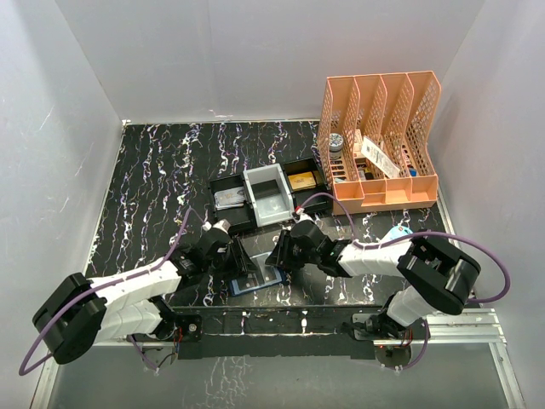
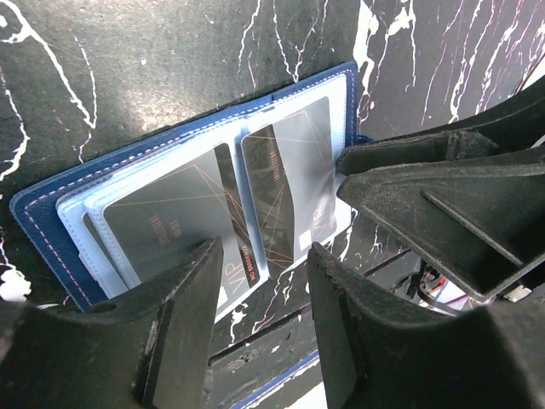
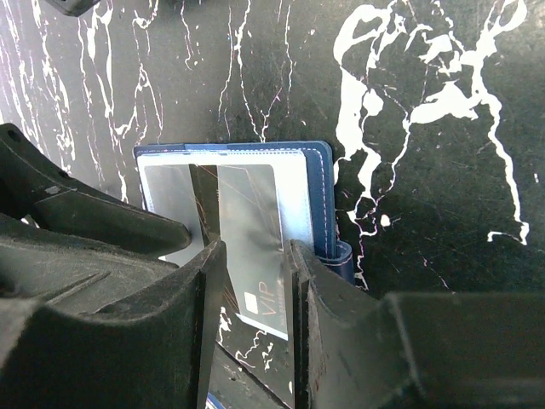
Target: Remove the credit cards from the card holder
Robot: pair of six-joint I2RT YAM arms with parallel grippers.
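Observation:
The navy card holder (image 1: 247, 284) lies open on the black marbled table near the front edge, its pale inside up (image 2: 43, 221) (image 3: 322, 196). Two grey-silver credit cards sit in its pockets, one left (image 2: 170, 213) and one right (image 2: 294, 170), both sticking out toward the near edge. My left gripper (image 1: 230, 258) (image 2: 262, 256) is open and empty over the cards' near ends. My right gripper (image 1: 277, 258) (image 3: 255, 251) has its jaws a narrow gap apart, astride the right card (image 3: 247, 213). One of its fingertips (image 2: 345, 170) touches that card's edge.
A black-and-white compartment tray (image 1: 223, 182) stands just behind the arms, with a tan-gold block (image 1: 301, 180) in its right end. An orange file rack (image 1: 383, 145) with small items stands at the back right. The table's metal front rail (image 1: 281, 319) runs just below the holder.

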